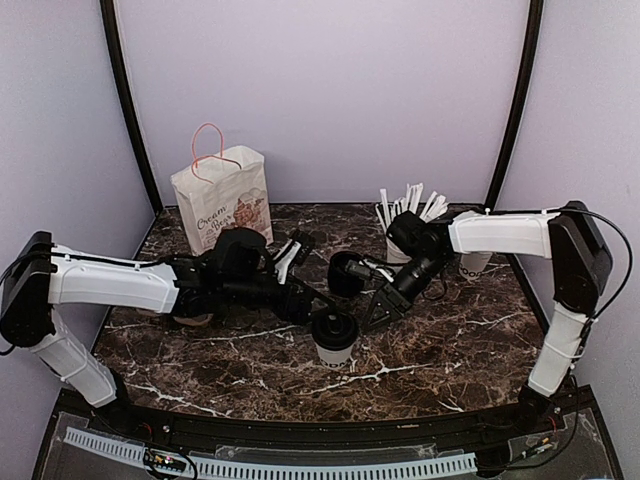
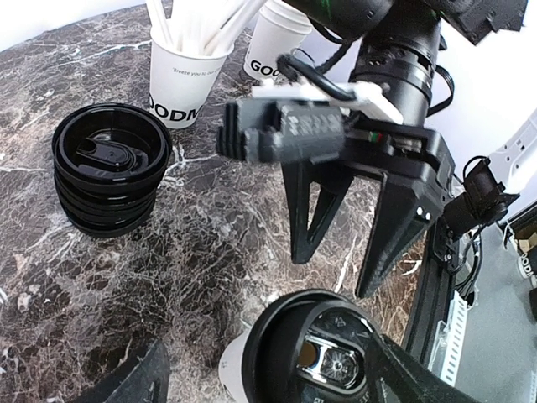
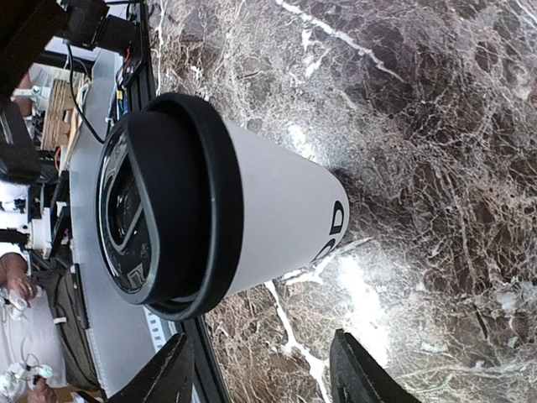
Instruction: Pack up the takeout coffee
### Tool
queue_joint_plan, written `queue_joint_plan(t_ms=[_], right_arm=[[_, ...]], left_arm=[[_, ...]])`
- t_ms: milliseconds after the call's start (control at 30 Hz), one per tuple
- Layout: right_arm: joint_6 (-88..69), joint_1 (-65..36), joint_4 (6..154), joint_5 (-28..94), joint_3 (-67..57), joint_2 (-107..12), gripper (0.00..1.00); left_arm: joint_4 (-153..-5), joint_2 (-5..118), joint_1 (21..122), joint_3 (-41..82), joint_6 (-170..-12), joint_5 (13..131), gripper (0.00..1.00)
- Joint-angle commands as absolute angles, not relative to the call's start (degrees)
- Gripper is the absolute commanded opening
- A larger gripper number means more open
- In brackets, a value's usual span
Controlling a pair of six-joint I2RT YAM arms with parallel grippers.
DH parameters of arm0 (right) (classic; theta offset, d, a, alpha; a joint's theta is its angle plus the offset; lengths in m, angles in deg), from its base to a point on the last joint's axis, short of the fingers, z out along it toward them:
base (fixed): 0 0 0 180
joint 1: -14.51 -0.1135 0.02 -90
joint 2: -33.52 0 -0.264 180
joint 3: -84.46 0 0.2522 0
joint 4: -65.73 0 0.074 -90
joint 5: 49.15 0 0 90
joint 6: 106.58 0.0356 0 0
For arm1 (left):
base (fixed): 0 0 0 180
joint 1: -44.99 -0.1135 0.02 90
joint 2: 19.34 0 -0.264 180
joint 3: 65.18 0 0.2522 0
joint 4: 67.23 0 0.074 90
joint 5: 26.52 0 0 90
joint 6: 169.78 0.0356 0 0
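Now the takeout coffee [image 1: 335,336] stands upright on the dark marble table [image 1: 460,350], near the middle and a bit toward the near edge. It's a white paper cup w/ a black dome lid [image 3: 172,210] on top and dark letters [image 3: 336,222] low on its side.

The L gripper [image 1: 318,318] comes in from the left and sits right at the cup. Its jaws are wide apart, not around the cup. The left wrist view shows a gap btw one finger [image 2: 130,378] and the cup wall, so it's not squeezing.

The R gripper [image 2: 331,275] hangs just right of the cup, tips pointing down at the table, not touching the cup. Its jaws are open too, w/ nothing btw them.

Just far of the coffee is a stack of black lids [image 1: 347,272]. Farther back on the right is a white cup of white sticks [image 1: 402,222], and right of that a stack of white cups [image 1: 474,263]. At the far left a white paper bag [image 1: 222,200] w/ pink handles stands upright, well apart from the coffee.
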State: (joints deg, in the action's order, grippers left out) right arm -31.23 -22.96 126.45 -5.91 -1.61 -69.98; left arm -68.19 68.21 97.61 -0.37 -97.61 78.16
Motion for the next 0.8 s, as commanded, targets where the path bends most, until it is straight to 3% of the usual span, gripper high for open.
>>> queue_joint_plan(t_ms=[0,367,767], right_arm=[[-35.07,-25.65,127.67,-3.96,-1.24,-66.98,0.58],[-32.55,-28.52,126.14,3.63,-2.97,-69.24,0.58],[-30.65,-25.04,124.32,7.74,-7.73,-72.58,0.57]], left_arm=[[-70.26,69.21,95.68,2.83,-99.35,80.35,0.8],[-67.02,75.04,94.43,5.61,-99.96,89.75,0.67],[-64.37,70.96,94.43,-1.87,-103.6,89.57,0.58]])
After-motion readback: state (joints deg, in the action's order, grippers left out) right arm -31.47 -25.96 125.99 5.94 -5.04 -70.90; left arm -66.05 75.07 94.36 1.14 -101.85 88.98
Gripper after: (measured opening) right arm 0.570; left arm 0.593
